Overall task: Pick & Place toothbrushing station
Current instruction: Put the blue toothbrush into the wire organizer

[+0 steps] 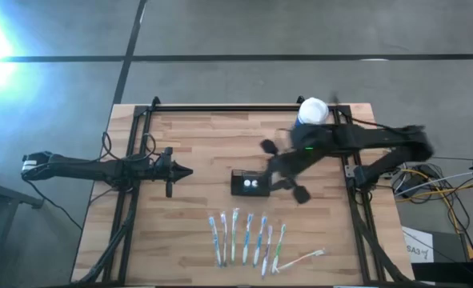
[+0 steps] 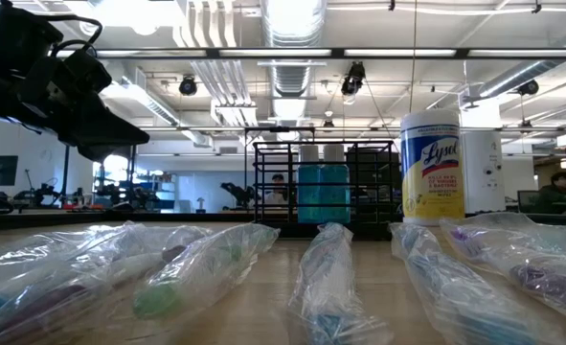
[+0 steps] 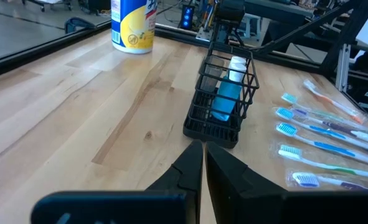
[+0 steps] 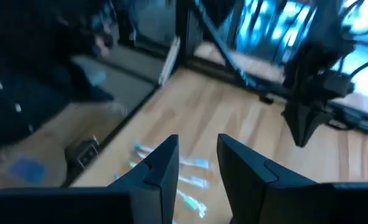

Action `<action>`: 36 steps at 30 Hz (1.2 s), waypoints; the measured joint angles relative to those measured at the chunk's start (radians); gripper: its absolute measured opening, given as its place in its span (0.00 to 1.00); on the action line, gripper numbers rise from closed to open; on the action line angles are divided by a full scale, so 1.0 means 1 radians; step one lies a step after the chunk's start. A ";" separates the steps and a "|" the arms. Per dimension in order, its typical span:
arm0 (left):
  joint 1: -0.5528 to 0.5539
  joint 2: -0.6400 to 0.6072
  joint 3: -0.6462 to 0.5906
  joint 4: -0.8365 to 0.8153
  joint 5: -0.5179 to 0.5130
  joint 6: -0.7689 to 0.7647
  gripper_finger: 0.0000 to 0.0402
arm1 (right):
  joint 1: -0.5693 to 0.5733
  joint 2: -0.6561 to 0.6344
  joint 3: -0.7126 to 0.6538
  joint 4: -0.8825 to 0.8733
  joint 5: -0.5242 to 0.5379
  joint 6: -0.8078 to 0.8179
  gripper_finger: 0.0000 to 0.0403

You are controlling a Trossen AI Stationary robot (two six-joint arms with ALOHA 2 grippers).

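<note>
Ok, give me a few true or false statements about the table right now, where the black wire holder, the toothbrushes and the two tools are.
1. The black wire rack holder sits near the table's middle. True.
2. The wrapped toothbrushes stand inside that holder. False: they lie in a row on the wooden table.
3. The left tool is shut. True.
4. The right tool grips the white Lysol canister. False: its fingers show a gap and hold nothing.
5. The canister lies on its side. False: it stands upright.
</note>
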 joint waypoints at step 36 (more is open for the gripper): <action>0.000 0.000 0.000 0.011 0.005 -0.044 0.06 | 0.021 -0.895 -1.335 0.953 0.372 0.185 0.02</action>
